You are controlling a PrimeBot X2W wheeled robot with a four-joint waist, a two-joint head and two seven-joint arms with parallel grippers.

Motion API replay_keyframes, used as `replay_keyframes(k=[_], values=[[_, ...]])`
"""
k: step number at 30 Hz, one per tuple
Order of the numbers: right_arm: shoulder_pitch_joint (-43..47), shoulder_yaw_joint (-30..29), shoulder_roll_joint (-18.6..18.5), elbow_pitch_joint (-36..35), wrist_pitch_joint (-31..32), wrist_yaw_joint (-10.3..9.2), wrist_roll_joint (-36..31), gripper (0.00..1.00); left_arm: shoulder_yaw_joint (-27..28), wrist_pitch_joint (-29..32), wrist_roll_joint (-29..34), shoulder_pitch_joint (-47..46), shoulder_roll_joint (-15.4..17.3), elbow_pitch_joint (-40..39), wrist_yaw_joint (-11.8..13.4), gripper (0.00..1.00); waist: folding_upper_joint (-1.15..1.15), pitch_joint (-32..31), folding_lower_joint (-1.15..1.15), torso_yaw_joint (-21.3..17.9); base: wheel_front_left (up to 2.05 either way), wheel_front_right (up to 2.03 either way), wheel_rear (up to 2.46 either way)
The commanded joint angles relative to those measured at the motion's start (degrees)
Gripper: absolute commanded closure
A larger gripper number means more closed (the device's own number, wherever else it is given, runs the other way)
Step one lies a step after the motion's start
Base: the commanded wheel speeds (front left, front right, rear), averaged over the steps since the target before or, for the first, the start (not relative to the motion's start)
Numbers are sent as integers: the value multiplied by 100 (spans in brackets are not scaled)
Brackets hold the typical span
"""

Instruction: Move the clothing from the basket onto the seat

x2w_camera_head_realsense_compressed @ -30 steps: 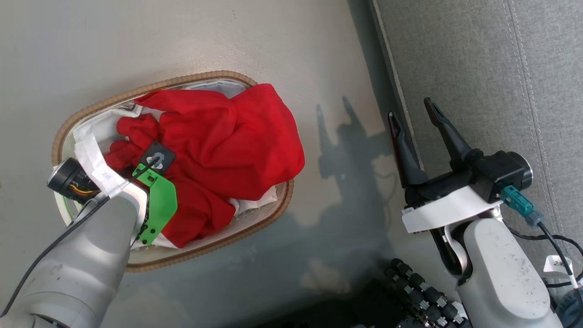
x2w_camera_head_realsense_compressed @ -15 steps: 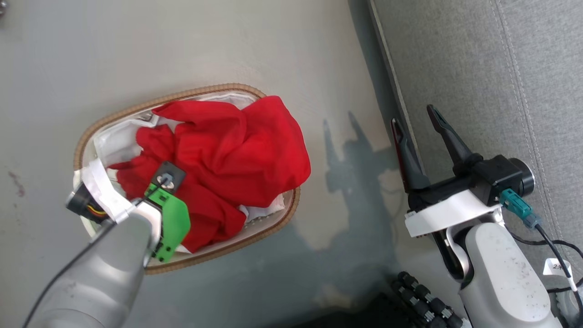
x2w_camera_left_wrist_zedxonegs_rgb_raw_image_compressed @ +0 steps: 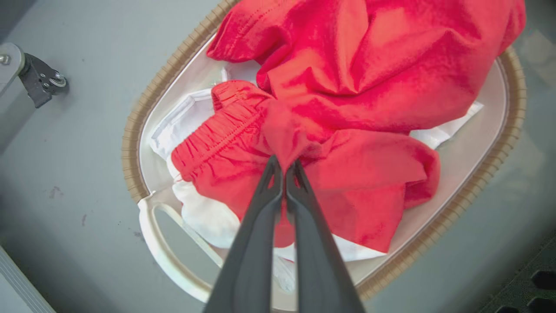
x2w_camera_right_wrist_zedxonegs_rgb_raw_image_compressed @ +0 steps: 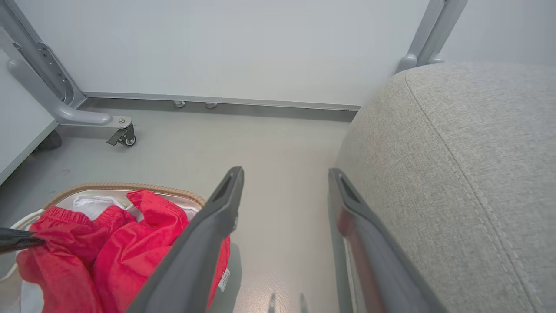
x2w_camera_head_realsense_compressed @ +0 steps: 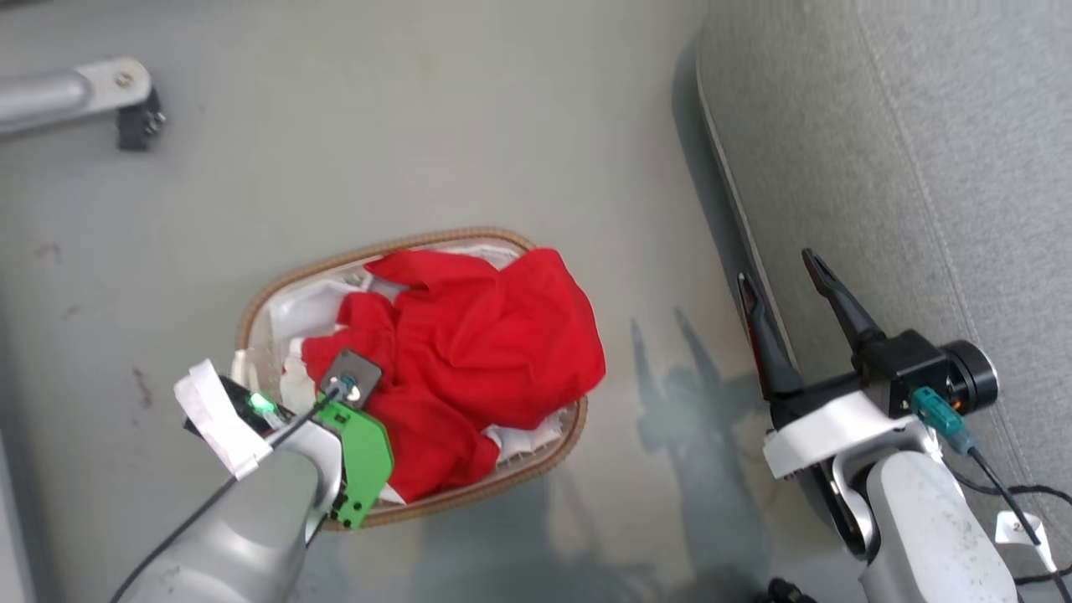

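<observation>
The left tool [x2w_camera_left_wrist_zedxonegs_rgb_raw_image_compressed: 284, 167] is pinching a fold of the clothing [x2w_camera_left_wrist_zedxonegs_rgb_raw_image_compressed: 369, 87], its jaws closed tight on the red fabric, which is lying heaped in the basket [x2w_camera_left_wrist_zedxonegs_rgb_raw_image_compressed: 130, 143] on the floor [x2w_camera_head_realsense_compressed: 419, 126]. Further right, the right tool [x2w_camera_head_realsense_compressed: 777, 268] is hovering with jaws spread wide and empty, just beside the seat [x2w_camera_head_realsense_compressed: 921, 167] edge.

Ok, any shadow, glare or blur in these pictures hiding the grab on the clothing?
Head view: the right gripper throws a forked shadow on the floor, beside the basket, not over it. Left wrist view: crisp and evenly lit where the left gripper pinches the clothing, no glare. Right wrist view: its near fingers look soft, one carrying a red reflection.
</observation>
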Motion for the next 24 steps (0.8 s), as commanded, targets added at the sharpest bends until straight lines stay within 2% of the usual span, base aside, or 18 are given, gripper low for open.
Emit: replay_keyframes(k=[1,14,24], values=[[151,-54,-29,41,-28,-4,-86,0,-34,-90,-39,117,-33,-34,3,100,0,-870,0,388,0,0,0],[1076,-304,-28,280,-28,-4,-360,0,-208,-622,-232,357,108,-784,3,100,0,-2821,0,704,0,0,0],[1367,-358,-27,273,-28,-4,-390,0,-181,-619,-72,-390,559,-1941,51,100,0,-3369,0,715,0,0,0]])
